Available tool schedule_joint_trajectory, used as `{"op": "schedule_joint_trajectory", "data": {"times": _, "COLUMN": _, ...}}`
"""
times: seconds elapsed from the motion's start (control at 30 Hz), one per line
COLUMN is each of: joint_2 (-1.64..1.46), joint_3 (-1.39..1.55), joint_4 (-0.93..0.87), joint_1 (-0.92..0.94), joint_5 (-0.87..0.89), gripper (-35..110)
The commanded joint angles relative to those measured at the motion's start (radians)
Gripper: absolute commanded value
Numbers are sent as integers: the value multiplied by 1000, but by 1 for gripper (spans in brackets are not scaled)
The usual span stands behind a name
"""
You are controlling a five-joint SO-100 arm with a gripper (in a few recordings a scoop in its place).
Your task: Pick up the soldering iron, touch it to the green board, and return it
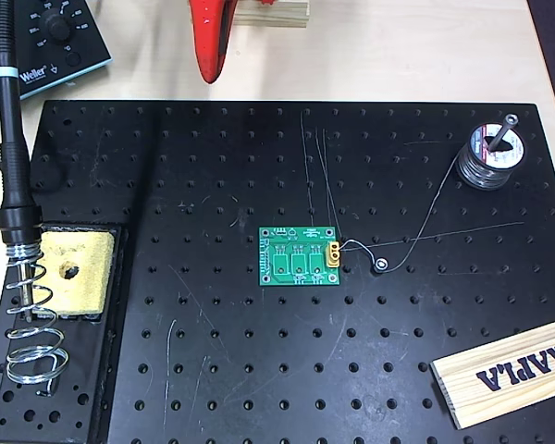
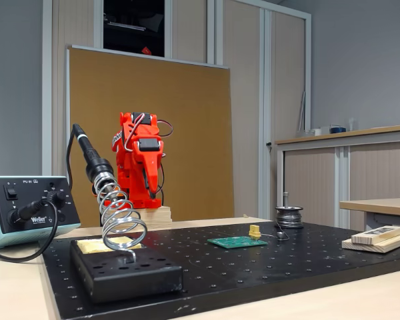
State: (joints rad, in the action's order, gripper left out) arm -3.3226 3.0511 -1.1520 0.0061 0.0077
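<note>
Overhead view: the red gripper hangs at the top edge, above the bare tabletop behind the black perforated board. Only its tapered tip shows here; it touches nothing, and whether the fingers are parted cannot be told. The soldering iron sits in the coiled-spring holder at the left edge, its black handle running up toward the Weller station in the top-left corner. Just beside the coil lies the yellow sponge with 1 hole, in the holder's black base. The green board lies flat near the middle of the perforated board, its yellow connector on the right edge. A thin wire runs from there to the solder spool at upper right. A wooden block marked KAPLA lies at lower right.

Fixed view: the arm is folded upright on a wooden base behind the perforated board, gripper pointing down, empty, well apart from the soldering iron, which leans up and left out of the coiled-spring holder. The fingers look drawn together, though this is not certain. The green board lies low and flat, right of the holder.
</note>
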Motion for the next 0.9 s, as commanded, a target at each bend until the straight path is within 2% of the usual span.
{"op": "schedule_joint_trajectory", "data": {"times": 0.0, "joint_2": -12, "joint_3": -92, "joint_4": 21, "joint_1": -2, "joint_5": 14, "gripper": 0}}
{"op": "schedule_joint_trajectory", "data": {"times": 0.3, "joint_2": 307, "joint_3": -462, "joint_4": -86, "joint_1": -12, "joint_5": -6, "gripper": 0}}
{"op": "schedule_joint_trajectory", "data": {"times": 0.6, "joint_2": 680, "joint_3": -641, "joint_4": 94, "joint_1": -14, "joint_5": 2, "gripper": 0}}
{"op": "schedule_joint_trajectory", "data": {"times": 0.7, "joint_2": 810, "joint_3": -738, "joint_4": 112, "joint_1": -5, "joint_5": 15, "gripper": 4}}
{"op": "schedule_joint_trajectory", "data": {"times": 0.87, "joint_2": 1039, "joint_3": -988, "joint_4": 43, "joint_1": -5, "joint_5": 23, "gripper": 1}}
